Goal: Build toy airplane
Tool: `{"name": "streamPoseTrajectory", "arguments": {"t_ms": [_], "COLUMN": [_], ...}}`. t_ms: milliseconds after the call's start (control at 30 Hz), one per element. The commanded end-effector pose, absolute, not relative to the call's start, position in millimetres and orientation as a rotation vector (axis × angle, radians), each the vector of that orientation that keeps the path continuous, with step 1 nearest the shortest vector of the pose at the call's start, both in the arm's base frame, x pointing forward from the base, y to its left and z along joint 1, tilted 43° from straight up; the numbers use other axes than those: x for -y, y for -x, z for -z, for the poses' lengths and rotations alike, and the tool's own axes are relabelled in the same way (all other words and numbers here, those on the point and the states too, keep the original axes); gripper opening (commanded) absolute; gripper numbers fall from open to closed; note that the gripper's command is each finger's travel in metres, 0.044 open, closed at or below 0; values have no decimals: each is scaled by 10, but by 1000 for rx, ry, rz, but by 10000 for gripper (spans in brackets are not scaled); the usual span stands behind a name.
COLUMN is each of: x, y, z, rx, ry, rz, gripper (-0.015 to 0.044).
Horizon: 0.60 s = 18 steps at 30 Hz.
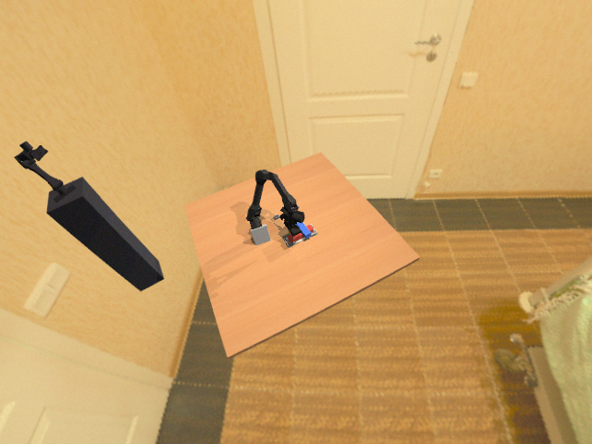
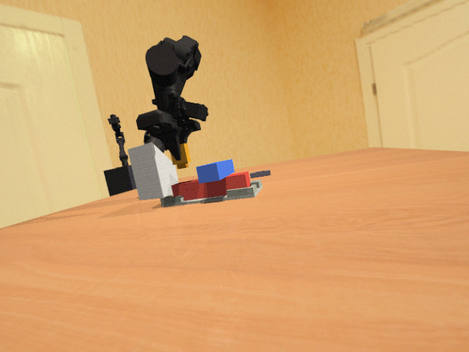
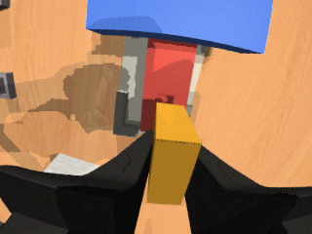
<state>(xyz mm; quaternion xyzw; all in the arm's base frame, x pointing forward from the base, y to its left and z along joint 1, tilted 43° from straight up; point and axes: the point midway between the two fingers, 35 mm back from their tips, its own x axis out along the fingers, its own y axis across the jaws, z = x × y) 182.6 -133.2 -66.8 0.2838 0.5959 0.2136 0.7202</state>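
The red fuselage (image 1: 294,237) (image 2: 189,190) (image 3: 171,73) lies in the grey cradle (image 2: 242,193) (image 3: 136,68), and looks flat. The blue wing (image 1: 303,229) (image 2: 214,172) (image 3: 180,21) lies across the top of the fuselage; its tab is hidden. My gripper (image 2: 179,154) (image 3: 166,137) is shut on the yellow tail fin (image 2: 185,151) (image 3: 171,173), which is upright between the fingertips. A gap shows under the fin in the exterior view, above the tail end of the fuselage. In the wrist view the tail socket (image 3: 165,98) shows as a dark recess just beyond the fin, partly covered by it.
A pale grey block (image 1: 260,234) (image 2: 146,172) stands at the arm's base, beside the cradle. A small dark grey holder (image 1: 276,217) (image 3: 6,85) stands on the wooden table (image 1: 311,281) (image 2: 234,265). A black pedestal (image 1: 104,234) with another small arm is off to the left.
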Motion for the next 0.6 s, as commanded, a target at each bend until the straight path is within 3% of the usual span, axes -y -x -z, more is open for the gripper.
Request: {"name": "streamPoseTrajectory", "arguments": {"t_ms": [0, 567], "x": [1317, 1139], "y": [-1829, -1883], "z": [703, 907], "rx": [-1320, -1319], "ry": [-620, -620], "rz": [-474, -475], "gripper": [66, 66]}}
